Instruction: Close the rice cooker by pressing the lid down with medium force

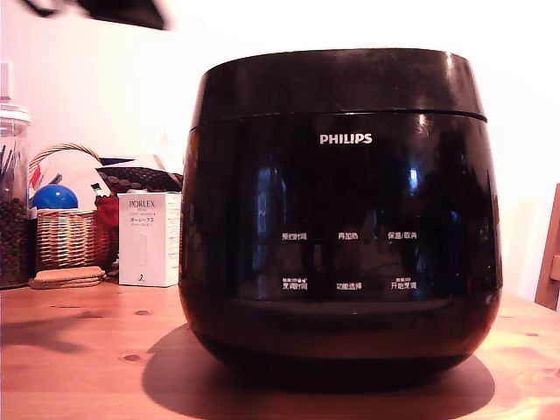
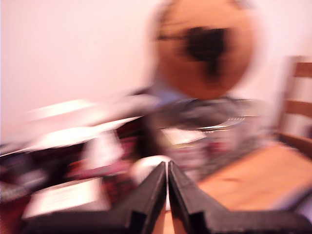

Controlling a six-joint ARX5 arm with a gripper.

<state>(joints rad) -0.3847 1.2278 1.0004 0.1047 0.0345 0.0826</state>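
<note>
The rice cooker (image 1: 339,219) stands upright on the wooden worktop (image 1: 79,367), filling the middle of the exterior view. Its lid (image 1: 337,83) sits down on the body, with only a thin seam between the two; whether the latch has caught cannot be told from this angle.

The end effector (image 2: 168,168) shows in the wrist view with its two dark fingers brought together, tips touching or nearly so, nothing between them. That view is heavily blurred. It shows a pale wall, a wooden chair (image 2: 297,107), clutter and a round orange-brown object with a dark centre, whose outline is smeared. The cooker is not recognisable in it.

In the exterior view a dark blurred shape (image 1: 122,10), probably part of the arm, lies above the cooker and off toward that view's left, clear of the lid.

Judgement: the lid lies below and to one side of the end effector, no contact. Any further press would need to come straight down onto the lid's crown.
</note>
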